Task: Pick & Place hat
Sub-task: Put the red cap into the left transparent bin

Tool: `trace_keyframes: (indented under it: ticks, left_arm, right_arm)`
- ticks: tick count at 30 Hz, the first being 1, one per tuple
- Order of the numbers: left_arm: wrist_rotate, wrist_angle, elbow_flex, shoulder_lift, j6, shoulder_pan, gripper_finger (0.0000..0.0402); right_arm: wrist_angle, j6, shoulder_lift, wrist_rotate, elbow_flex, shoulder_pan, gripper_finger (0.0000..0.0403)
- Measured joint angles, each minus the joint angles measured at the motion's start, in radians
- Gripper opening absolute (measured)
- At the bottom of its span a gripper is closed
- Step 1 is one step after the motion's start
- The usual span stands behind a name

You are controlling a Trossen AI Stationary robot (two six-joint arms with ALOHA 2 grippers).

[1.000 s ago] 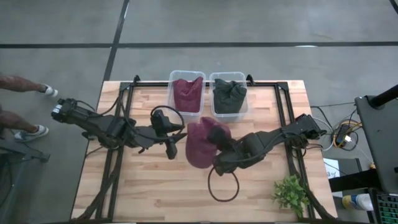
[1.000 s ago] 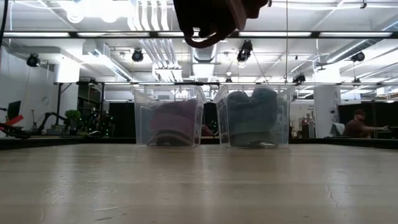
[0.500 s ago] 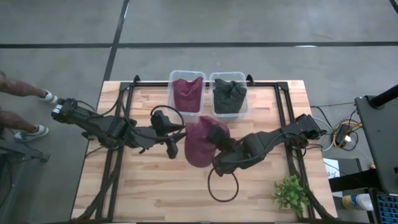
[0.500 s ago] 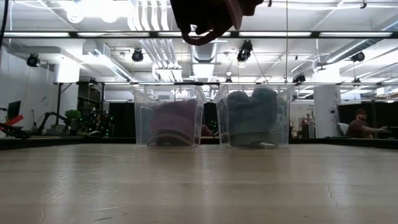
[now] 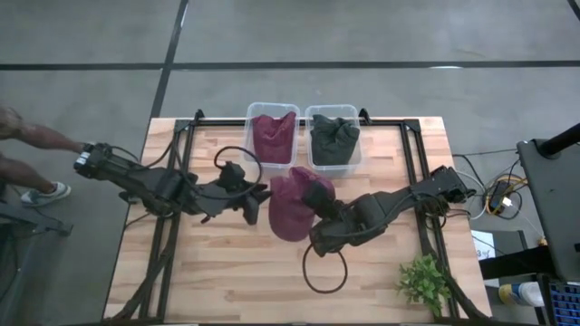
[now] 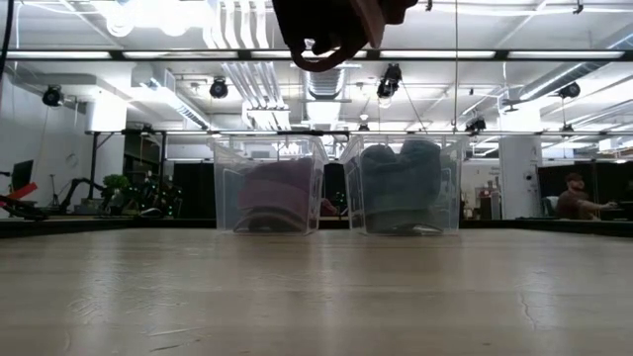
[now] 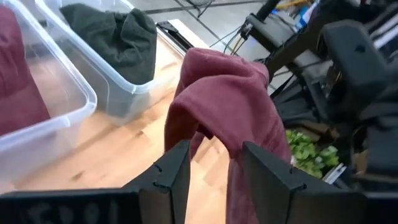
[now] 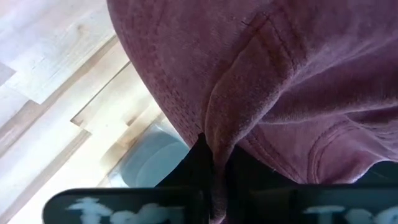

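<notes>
A maroon hat [image 5: 292,205] hangs in the air over the table's middle, held by my right gripper [image 5: 317,214], which is shut on it. It also shows in the low view, where the hat [image 6: 336,28] is high above the table top. My left gripper [image 7: 214,152] is open and level, just left of the hat [image 7: 227,93]. Its two fingers stand either side of the hat's lower edge; I see no touch. Behind, a clear bin [image 5: 272,136] holds maroon hats and a second bin [image 5: 333,138] holds dark green ones. My right gripper pinches a raised fold of the hat's cloth [image 8: 214,127] between its two fingers [image 8: 200,163], more than one layer thick. The hat is lifted clear of the table and drapes slack around and over the fingers.
The two bins stand side by side at the far middle of the table. A black cable loop [image 5: 324,268] hangs from my right gripper, and a small green plant [image 5: 423,282] is at the near right corner. Black frame rails [image 5: 410,154] run along both sides. A person's legs [image 5: 27,167] stand off the left edge.
My left gripper has turned a little in place, staying open. My right gripper has held the hat almost still.
</notes>
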Motion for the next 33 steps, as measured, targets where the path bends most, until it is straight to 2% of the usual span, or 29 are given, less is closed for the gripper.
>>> trace_keyframes:
  ticks: [10, 25, 33]
  left_arm:
    - [-0.002, 0.052, 0.000, 0.010, -0.145, 0.001, 0.0138]
    - [-0.002, 0.077, -0.010, 0.012, -0.201, 0.001, 0.0138]
    - [-0.002, 0.116, -0.025, 0.039, -0.231, 0.004, 0.0138]
  right_arm:
    - [0.001, -0.002, 0.000, 0.000, 0.000, -0.001, 0.0012]
    - [0.006, -0.003, -0.002, 0.019, 0.000, -0.001, 0.0012]
    - [0.060, -0.062, -0.002, 0.026, 0.000, -0.001, 0.0012]
